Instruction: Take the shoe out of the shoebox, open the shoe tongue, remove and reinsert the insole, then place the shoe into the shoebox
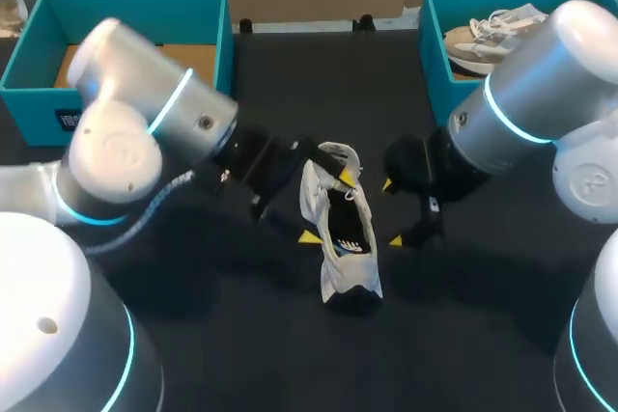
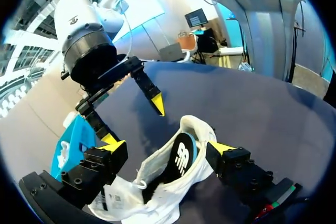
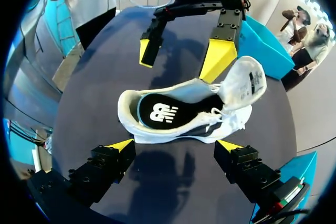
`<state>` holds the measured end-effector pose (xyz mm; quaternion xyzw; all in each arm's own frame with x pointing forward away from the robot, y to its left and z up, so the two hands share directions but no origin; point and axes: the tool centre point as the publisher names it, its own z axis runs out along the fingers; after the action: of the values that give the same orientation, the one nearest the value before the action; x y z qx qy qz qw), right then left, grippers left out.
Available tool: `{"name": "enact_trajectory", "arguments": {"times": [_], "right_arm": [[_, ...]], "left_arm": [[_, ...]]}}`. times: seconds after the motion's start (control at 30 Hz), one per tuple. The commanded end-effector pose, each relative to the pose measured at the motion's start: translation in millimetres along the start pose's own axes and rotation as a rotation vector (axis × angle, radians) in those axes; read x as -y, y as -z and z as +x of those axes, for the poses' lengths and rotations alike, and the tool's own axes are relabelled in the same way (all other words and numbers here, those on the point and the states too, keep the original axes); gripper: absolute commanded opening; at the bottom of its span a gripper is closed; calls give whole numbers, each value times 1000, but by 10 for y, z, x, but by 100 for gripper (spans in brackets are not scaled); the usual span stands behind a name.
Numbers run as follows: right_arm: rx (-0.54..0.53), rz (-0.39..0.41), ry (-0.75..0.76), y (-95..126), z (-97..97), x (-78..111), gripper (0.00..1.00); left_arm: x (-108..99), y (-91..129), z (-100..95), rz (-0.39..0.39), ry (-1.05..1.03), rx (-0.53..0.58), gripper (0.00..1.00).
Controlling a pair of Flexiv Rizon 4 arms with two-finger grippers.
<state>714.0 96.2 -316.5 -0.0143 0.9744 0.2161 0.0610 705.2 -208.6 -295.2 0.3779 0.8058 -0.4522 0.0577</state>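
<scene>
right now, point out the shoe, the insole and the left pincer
shoe (image 3: 157, 135): right wrist view, on its white side wall.
insole (image 3: 186, 106): right wrist view, on its black top.
left pincer (image 2: 167, 145): left wrist view, midway between its yellow tips.

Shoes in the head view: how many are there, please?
2: a white shoe on the middle of the table; a beige shoe in the right shoebox, where more may be hidden.

Cannot see near side of teal cardboard shoebox (image 1: 435, 45) at table's far right corner, nor part of beige lace-up sneaker (image 1: 478, 41) inside: blocked by grey right arm (image 1: 541, 94). Cannot see toe of white mesh sneaker (image 2: 163, 203) in left wrist view: cut off at rim.
</scene>
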Motion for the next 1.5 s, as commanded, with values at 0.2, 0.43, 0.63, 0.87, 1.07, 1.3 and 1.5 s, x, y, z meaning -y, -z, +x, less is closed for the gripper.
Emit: {"name": "enact_trajectory", "arguments": {"times": [0.2, 0.43, 0.63, 0.87, 1.07, 1.3, 1.5], "right_arm": [[-6, 35, -1, 502, 10, 143, 100], [-8, 30, -4, 825, -78, 268, 100], [-52, 36, 17, 1077, -141, 341, 100], [-58, 27, 15, 1368, -197, 451, 100], [-65, 30, 22, 1507, -240, 480, 100], [-71, 20, 20, 1507, -240, 481, 100], [-71, 20, 20, 1507, -240, 481, 100]], "left_arm": [[72, 76, -96, -16, -2, -135, 100], [72, 76, -96, -16, -2, -135, 100], [72, 76, -96, -16, -2, -135, 100], [75, 54, -84, -9, -1, -161, 100], [88, 75, -107, -67, -55, -212, 100], [87, 91, -133, -122, -88, -302, 100], [76, 102, -100, -107, -138, -438, 100]]}}
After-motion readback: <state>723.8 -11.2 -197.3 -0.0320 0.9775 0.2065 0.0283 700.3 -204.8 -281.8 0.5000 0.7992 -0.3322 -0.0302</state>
